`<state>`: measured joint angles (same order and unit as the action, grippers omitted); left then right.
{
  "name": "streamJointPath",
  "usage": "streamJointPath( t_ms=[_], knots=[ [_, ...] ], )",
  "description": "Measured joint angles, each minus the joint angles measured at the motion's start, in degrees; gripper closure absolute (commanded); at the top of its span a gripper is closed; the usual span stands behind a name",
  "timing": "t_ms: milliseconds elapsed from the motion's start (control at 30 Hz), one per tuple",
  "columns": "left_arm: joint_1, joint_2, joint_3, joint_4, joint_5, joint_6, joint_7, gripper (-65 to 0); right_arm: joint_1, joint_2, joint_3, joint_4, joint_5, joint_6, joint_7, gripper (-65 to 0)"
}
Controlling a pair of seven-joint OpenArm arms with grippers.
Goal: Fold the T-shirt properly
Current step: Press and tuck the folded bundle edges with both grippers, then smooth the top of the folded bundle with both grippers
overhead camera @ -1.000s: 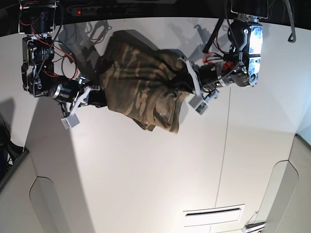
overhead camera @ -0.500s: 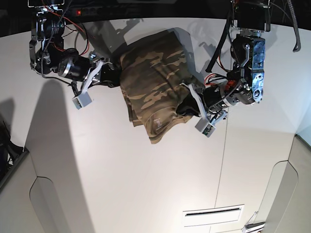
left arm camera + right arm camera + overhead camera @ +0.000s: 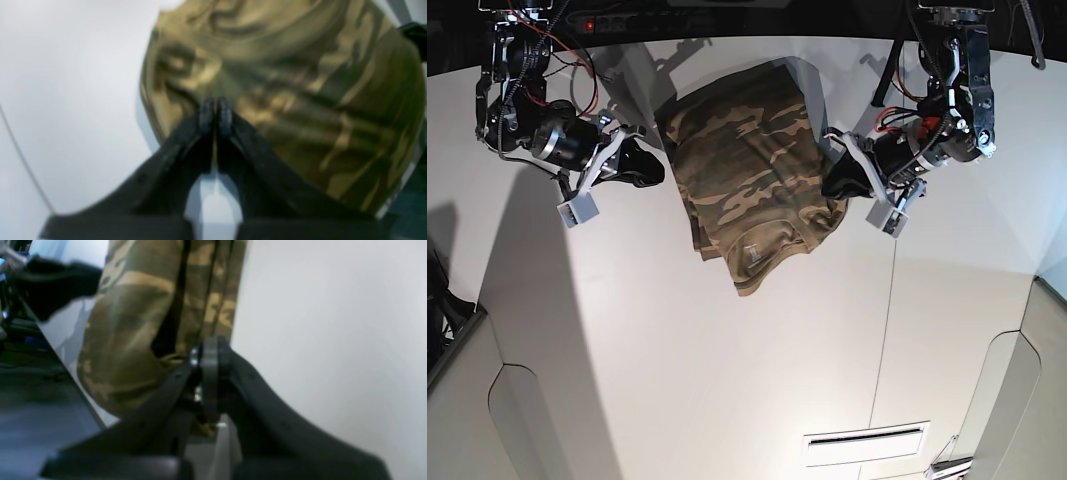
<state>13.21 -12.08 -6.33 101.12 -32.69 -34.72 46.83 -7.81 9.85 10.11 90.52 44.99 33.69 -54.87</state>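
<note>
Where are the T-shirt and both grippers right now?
T-shirt (image 3: 752, 170), base view, middle of the camouflage cloth.
Left gripper (image 3: 216, 115), left wrist view, closed fingertips against the cloth.
Right gripper (image 3: 208, 356), right wrist view, closed fingertips beside the shirt's edge.

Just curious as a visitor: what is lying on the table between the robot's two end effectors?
The T-shirt, a folded-over camouflage cloth, lies between the left end effector and the right end effector; the base view shows this.
</note>
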Motion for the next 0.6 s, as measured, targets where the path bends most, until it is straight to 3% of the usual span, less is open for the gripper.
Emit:
streamJointPath(
  t_ms=[233, 433, 600],
  knots=[
    [-3.26, 0.39, 0.09, -5.27, 0.35, 0.0, -4.0, -2.4, -0.39, -2.86, -7.67, -0.15, -0.26, -0.02, 1.33, 0.0],
    [-6.32, 4.87, 0.04, -8.52, 4.92, 0.02, -3.76, -2.4, -0.28, -3.5, -16.2, -0.15, -3.72, 0.0, 2.03, 0.0],
    [-9.16, 3.67, 0.02, -8.5, 4.83, 1.2, -3.56, -2.4, -0.31, -3.34, -17.55, -0.15, -5.57, -0.02, 3.8, 0.0]
  ],
)
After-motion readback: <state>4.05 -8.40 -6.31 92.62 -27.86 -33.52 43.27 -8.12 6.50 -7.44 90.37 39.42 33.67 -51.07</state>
